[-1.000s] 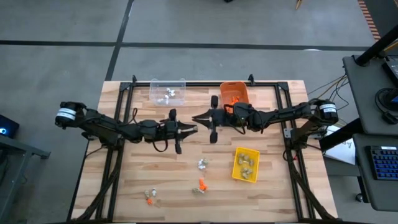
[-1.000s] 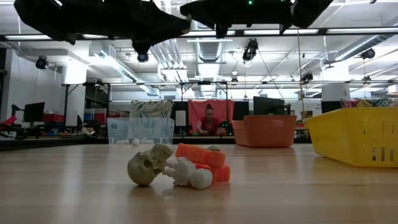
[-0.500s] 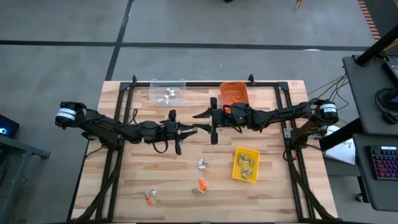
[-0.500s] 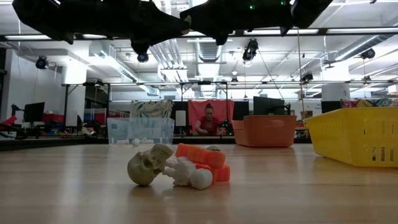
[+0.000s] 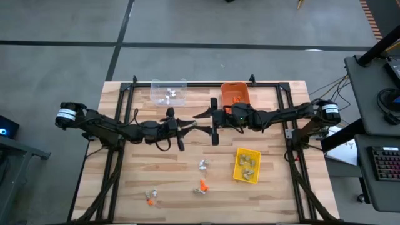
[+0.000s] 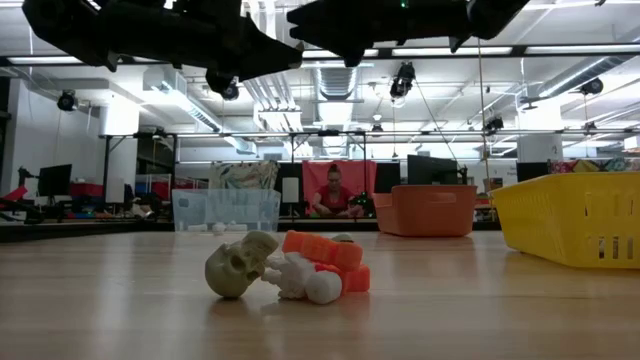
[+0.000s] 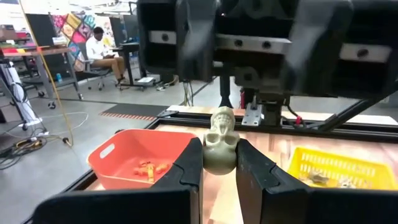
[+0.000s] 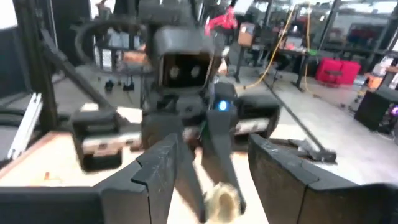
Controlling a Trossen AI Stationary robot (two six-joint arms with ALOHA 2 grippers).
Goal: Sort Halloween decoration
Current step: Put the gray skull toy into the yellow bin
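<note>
High over the table's middle, my left gripper (image 7: 219, 163) is shut on a small tan-grey skull (image 7: 221, 144). My right gripper (image 8: 214, 171) faces it from the table's right and is open. Its fingers stand apart on either side of the skull (image 8: 221, 199) without touching it. In the high view the two grippers meet tip to tip, left gripper (image 5: 191, 127) and right gripper (image 5: 202, 117). More Halloween decoration lies on the table near the front: a tan skull (image 6: 240, 266), an orange piece (image 6: 326, 250) and a white piece (image 6: 308, 283), heaped together. My left gripper pinches the skull's wide rounded part (image 7: 206, 158) between its two fingers, one on each side. The fingers come level from the table's left. The skull is lifted clear of the table, and its narrower end (image 7: 222, 118) sticks out past the fingers.
A clear bin (image 5: 169, 92) and an orange bin (image 5: 235, 94) stand at the far edge, and a yellow bin (image 5: 247, 165) at the front right. Loose trinkets lie at the front (image 5: 203, 165), (image 5: 201, 186), (image 5: 150, 198). A person sits in the room beyond the table.
My right gripper has opened, without leaving its place. My left gripper has stayed shut on the skull.
</note>
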